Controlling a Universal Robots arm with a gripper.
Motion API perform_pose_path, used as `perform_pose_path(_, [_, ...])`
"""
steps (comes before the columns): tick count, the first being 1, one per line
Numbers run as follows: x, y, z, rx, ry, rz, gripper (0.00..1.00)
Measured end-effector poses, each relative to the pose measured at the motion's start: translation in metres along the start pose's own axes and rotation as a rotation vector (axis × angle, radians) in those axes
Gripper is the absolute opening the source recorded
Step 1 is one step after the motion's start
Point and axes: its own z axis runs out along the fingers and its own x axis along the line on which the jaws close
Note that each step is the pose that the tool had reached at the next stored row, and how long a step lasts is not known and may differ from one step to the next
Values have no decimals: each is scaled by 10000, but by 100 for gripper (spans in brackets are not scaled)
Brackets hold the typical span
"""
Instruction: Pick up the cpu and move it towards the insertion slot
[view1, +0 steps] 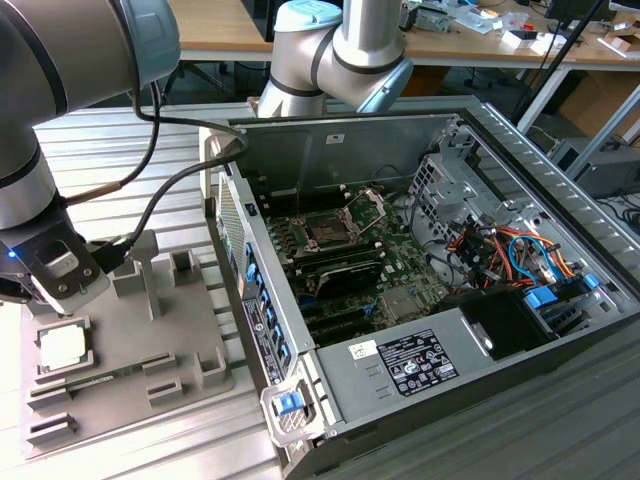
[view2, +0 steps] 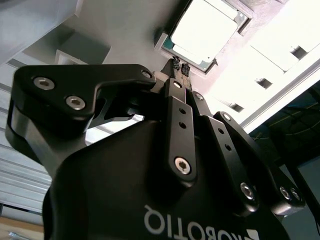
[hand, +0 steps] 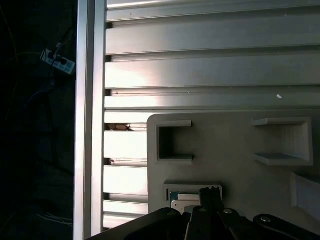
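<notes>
One end effector (view2: 181, 66) hovers over one cpu (view2: 204, 31); fingertips drawn together, nothing grasped. Cpu lies flat in recess of grey tray (view1: 190, 335), likely to fix position for pickup. One insertion slot (view1: 328, 232) in open computer case (view1: 400, 370), frame apparently raised, well apart from cpu.

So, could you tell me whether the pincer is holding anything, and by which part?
Nothing is held: the pincer is shut and empty near the cpu, which lies in its grey tray.
</notes>
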Motion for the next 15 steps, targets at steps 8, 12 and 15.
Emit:
perform_pose_path(8, [0, -2, 17, 0, 0, 0, 11])
perform_pose_path(12, [0, -3, 23, 0, 0, 0, 11])
perform_pose_path(15, [0, -3, 28, 0, 0, 0, 11])
